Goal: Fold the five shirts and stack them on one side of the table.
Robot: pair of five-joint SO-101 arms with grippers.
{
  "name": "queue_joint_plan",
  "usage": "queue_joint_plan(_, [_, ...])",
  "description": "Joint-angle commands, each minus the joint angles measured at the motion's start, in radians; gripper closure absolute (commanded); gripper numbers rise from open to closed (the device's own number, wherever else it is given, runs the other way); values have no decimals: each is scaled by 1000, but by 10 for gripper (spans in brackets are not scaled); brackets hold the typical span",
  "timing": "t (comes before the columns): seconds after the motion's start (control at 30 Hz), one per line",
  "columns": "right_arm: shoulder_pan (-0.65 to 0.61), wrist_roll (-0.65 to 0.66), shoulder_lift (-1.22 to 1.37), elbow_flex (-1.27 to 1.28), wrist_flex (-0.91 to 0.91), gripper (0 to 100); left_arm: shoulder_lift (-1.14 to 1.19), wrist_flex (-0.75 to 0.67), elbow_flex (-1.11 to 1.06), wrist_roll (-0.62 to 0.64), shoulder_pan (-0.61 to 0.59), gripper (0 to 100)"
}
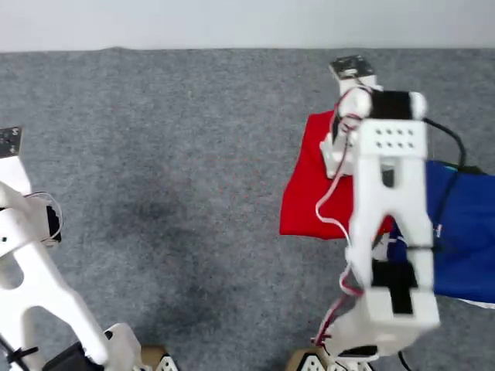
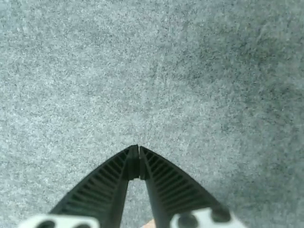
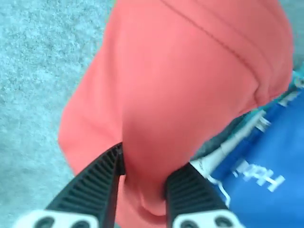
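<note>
A red shirt (image 1: pixel 309 201) is held up by my right gripper over the grey table at the right, partly under my right arm (image 1: pixel 387 178). In the right wrist view my right gripper (image 3: pixel 145 166) is shut on a raised fold of the red shirt (image 3: pixel 190 80), with one black finger on each side of the cloth. A blue shirt (image 1: pixel 464 232) with white print lies next to the red one toward the right edge, also seen as blue shirt (image 3: pixel 266 190). My left gripper (image 2: pixel 138 151) is shut on nothing, its tips touching above bare grey table. The left arm (image 1: pixel 31 255) stands at the far left.
The grey felt table top (image 1: pixel 170 154) stretches bare between the two arms. A strip of white cloth (image 1: pixel 473 303) shows under the blue shirt's near edge. The table's far edge meets a pale wall (image 1: pixel 232 23).
</note>
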State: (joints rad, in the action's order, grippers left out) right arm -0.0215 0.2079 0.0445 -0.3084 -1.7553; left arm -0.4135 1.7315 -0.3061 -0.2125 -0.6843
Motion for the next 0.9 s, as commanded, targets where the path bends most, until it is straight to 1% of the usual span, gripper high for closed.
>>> queue_joint_plan(0.0, [73,58,-209,44,-42,989,-32,20,8,-12,0,995])
queue_joint_plan(0.17, [242,189,-328,127,-41,989,-32,20,8,-12,0,995])
queue_joint_plan(0.3, [387,310,-337,137,-36,988,-29,20,8,-12,0,995])
queue_joint_plan(0.43, [486,393,-335,181,30,988,-29,20,8,-12,2,995])
queue_joint_plan(0.67, [582,471,-337,339,199,988,-34,21,8,-12,2,995])
queue_joint_plan(0.87, [636,529,-337,388,282,988,-34,21,7,-12,2,995])
